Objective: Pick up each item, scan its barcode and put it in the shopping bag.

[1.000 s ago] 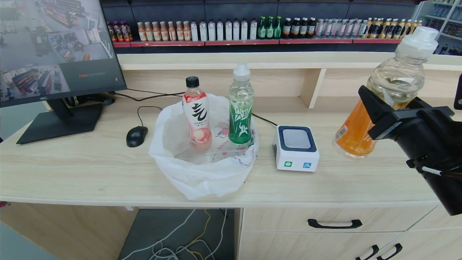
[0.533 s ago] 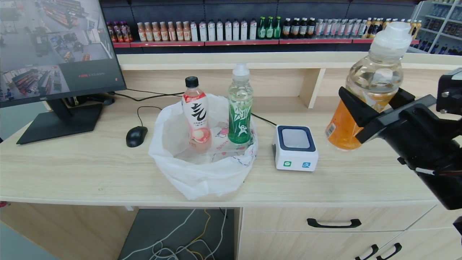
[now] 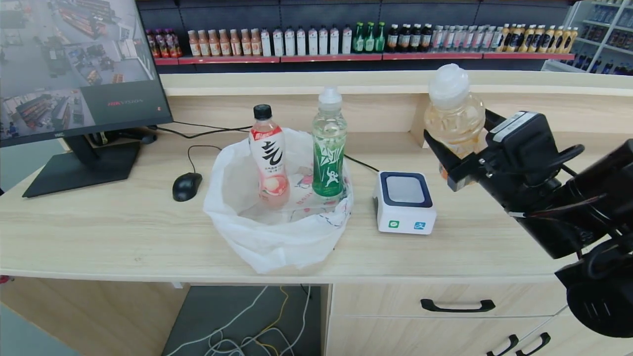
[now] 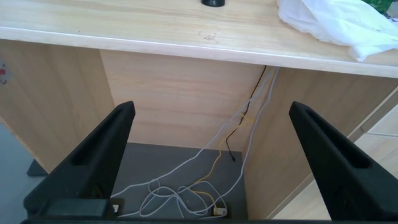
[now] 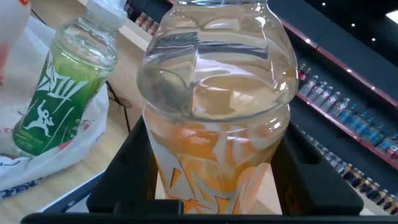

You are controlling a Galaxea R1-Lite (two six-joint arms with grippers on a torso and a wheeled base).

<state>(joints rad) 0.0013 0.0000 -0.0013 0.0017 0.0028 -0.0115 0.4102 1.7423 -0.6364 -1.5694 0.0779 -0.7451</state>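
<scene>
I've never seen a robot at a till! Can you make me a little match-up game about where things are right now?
1. orange drink bottle
2. green-labelled bottle
3. scanner
4. mouse

A. stands in the shopping bag
B. on the counter, between bag and monitor
C. clamped in the right gripper
D. on the counter, at the bag's right

Pairs: 1-C, 2-A, 3-D, 4-B

Pale wood-grain counter [image 3: 123, 232], drawers [image 3: 385, 300] with black bar handles [image 3: 458, 306] beneath, black flat monitor [image 3: 74, 64], black computer mouse [image 3: 187, 186], red-edged dark wall shelf [image 3: 326, 58] of bottled drinks behind, loose cables [image 3: 232, 337] on grey floor [image 3: 207, 304].
</scene>
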